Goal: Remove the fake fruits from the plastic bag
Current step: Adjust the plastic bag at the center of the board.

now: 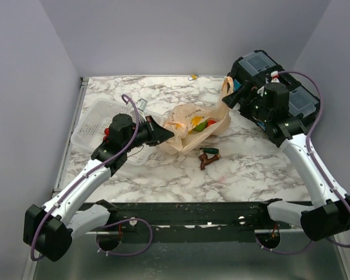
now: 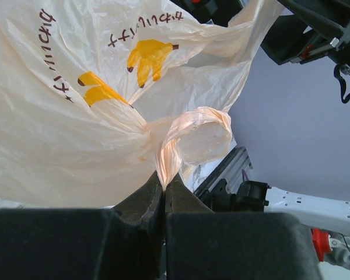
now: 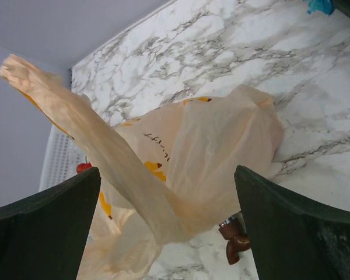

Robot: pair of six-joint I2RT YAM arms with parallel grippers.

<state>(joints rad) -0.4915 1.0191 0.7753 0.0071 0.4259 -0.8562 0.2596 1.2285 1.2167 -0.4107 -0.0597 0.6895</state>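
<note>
The peach plastic bag (image 1: 189, 119) with yellow banana prints lies mid-table, its mouth facing right. Fake fruits show in the mouth: a green one (image 1: 202, 124), a yellow one (image 1: 193, 130) and a red bit (image 1: 212, 122). My left gripper (image 1: 162, 135) is shut on a twisted loop handle (image 2: 189, 137) at the bag's left end, and the bag (image 2: 76, 105) fills that view. My right gripper (image 3: 168, 172) hangs open above the bag (image 3: 221, 151). The other handle (image 3: 87, 128) rises loose between its fingers, touching neither. This handle (image 1: 226, 87) stands up beside the right gripper (image 1: 234, 96).
A small brown object (image 1: 209, 156) lies on the marble in front of the bag and shows as a brown object (image 3: 234, 242) in the right wrist view. A white mesh basket (image 1: 96, 119) sits at the left. Black boxes (image 1: 280, 81) stand at the back right.
</note>
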